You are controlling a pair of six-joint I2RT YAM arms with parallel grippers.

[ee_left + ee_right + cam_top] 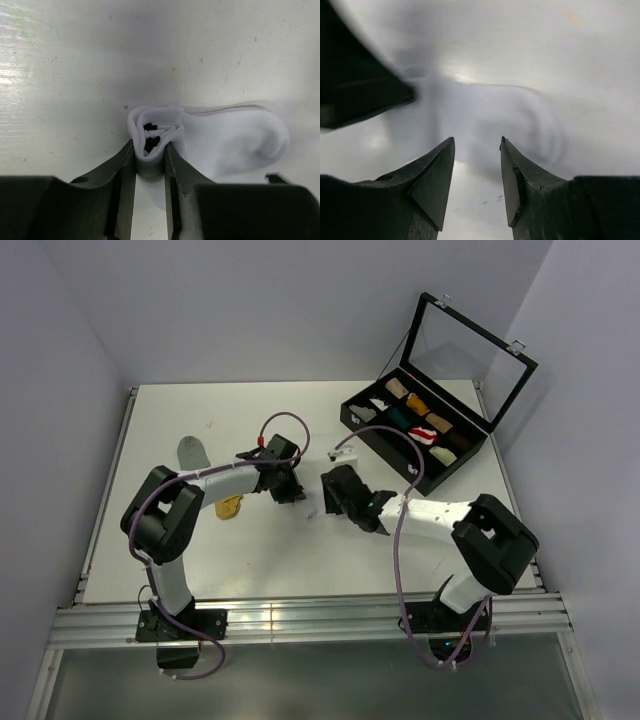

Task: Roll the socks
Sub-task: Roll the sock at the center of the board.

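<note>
Table (pixel 250 560): white, bearing both arms' work near its middle.
Case (pixel 380 445): black, lid raised, at the far right corner, well apart from the grippers.
Left gripper (pixel 150 146): jaws clamped on the rolled end of the white sock, whose black stripes show in the roll's core.
Right gripper (pixel 477 142): jaws apart and holding nothing, poised by the sock's flat part. The wrist view is blurred, so contact cannot be told.
White sock (pixel 235 140): lies between the two grippers, with its unrolled length running from the left fingers off to their right, toe toward the right arm.
Coming move: probably further rolling along that axis toward the toe. The left arm has the roll and the right arm is nearer the free end.
Grey sock (pixel 192 452): flat, beyond the left forearm.
Mustard sock (pixel 230 507): beside the left forearm, unrolled.
</note>
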